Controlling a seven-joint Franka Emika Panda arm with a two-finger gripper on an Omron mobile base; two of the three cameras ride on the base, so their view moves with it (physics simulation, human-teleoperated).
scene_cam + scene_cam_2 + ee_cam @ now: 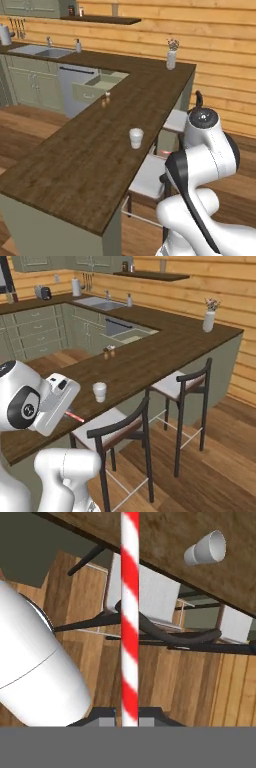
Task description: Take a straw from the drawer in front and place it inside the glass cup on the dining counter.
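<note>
Red-white straw point(130, 627) pinched in closed hand point(130, 718)

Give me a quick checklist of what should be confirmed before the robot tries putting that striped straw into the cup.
1. Straw held in the end effector: ok, it rises from between the fingertips.
2. Straw straight, not bent: ok.
3. Glass cup upright on the dining counter: ok.
4. Cup mouth open and unblocked: ok; the hand view looks into it.
5. Straw above the cup: not ok; it is off the counter's edge, near the stools.
6. Drawer closed: not ok, it stands open.
</note>
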